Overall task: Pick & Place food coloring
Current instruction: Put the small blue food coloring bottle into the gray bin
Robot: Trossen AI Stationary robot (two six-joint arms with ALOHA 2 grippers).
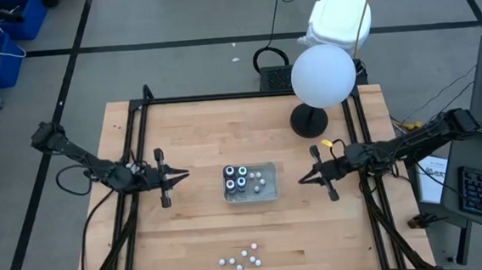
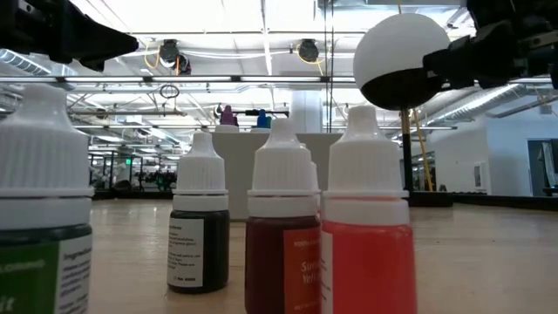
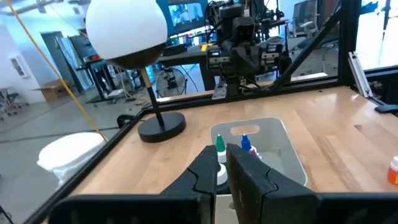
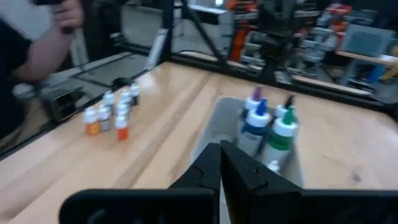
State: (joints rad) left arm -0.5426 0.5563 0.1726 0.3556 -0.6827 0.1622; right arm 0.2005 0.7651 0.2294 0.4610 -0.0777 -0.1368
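Four dark food coloring bottles (image 1: 236,179) with whitish tops ringed green or blue stand upright in the left part of a clear tray (image 1: 267,193) at the table's middle. They also show in the left wrist view (image 3: 245,144) and in the right wrist view (image 4: 268,126). My left gripper (image 1: 182,175) is slightly open and empty, left of the tray, pointing at it. My right gripper (image 1: 303,180) is shut and empty, right of the tray, pointing at it. Both hover above the table.
Several small dropper bottles (image 1: 243,257) stand near the table's near edge and fill the low view (image 2: 279,218). A white globe lamp on a black base (image 1: 310,120) stands at the far right. A few small whitish things (image 1: 258,178) lie in the tray. A person's arm (image 4: 43,37) shows beyond the table.
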